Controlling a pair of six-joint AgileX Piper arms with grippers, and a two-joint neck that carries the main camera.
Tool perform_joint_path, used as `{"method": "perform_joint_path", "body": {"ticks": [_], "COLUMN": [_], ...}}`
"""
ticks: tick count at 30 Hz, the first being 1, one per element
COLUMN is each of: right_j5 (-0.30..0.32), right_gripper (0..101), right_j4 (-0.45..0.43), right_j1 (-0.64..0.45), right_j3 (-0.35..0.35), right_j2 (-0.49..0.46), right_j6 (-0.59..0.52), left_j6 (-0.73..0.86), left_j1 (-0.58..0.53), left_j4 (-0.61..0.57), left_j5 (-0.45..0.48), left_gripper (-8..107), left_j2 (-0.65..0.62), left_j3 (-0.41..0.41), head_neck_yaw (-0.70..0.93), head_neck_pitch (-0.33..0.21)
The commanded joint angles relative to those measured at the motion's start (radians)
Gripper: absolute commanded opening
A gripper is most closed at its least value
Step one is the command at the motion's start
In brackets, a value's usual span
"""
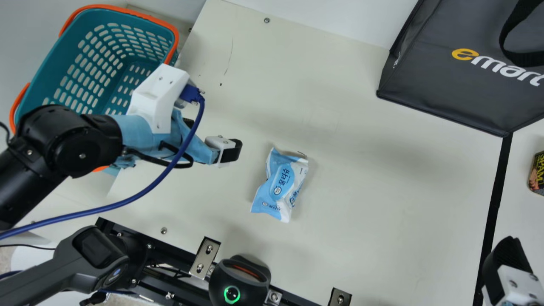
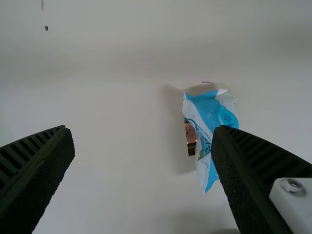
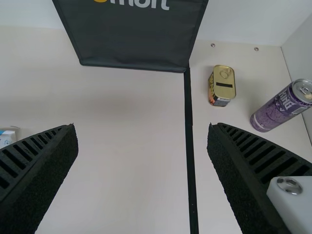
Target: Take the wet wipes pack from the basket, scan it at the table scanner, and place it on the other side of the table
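Where the near edge of the pale counter met a dark metal rail, two steel brackets were screwed down, and a black scanner with a glowing green ring stood beside one of them. A grey handheld device was to its left, above a patch of speckled floor. At the near right, the right gripper had its jaws spread wide, with nothing held between them.

Farther in, the wet wipes pack, blue and white, lay on the bare cream surface, well short of the black strip that ran across the right part. The left gripper hung near the pack, on the basket's side, its jaws parted and holding nothing. Past the strip were a small tin and, farther right, a purple can near the side wall.

The teal basket, with orange handles, stood at the counter's left edge. Toward the back, the surface bore a thin scratch and a dark speck, with a screw head close to the far edge. A dark grey bag stood at the far right, and a plain white wall rose behind the counter.
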Motion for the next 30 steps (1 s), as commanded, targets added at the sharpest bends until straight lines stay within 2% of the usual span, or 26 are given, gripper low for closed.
{"method": "perform_joint_path", "body": {"ticks": [1, 14, 30], "right_j5": [0.000, 0.000, -0.001], "right_gripper": [95, 95, 95], "right_j4": [0.000, 0.000, 0.000], "right_j1": [0.000, 0.000, 0.000], "right_j3": [0.000, 0.000, 0.000], "right_j2": [0.000, 0.000, 0.000], "right_j6": [0.000, 0.000, 0.000], "left_j6": [0.000, 0.000, -0.008], "left_j1": [0.000, 0.000, -0.015], "left_j4": [0.000, 0.000, 0.021], "left_j5": [0.000, 0.002, 0.017], "left_gripper": [90, 90, 90], "left_j2": [0.000, 0.000, 0.007], "left_j3": [0.000, 0.000, -0.005], "head_neck_yaw": [-0.044, -0.347, -0.347], "head_neck_pitch": [-0.029, -0.029, -0.029]}}
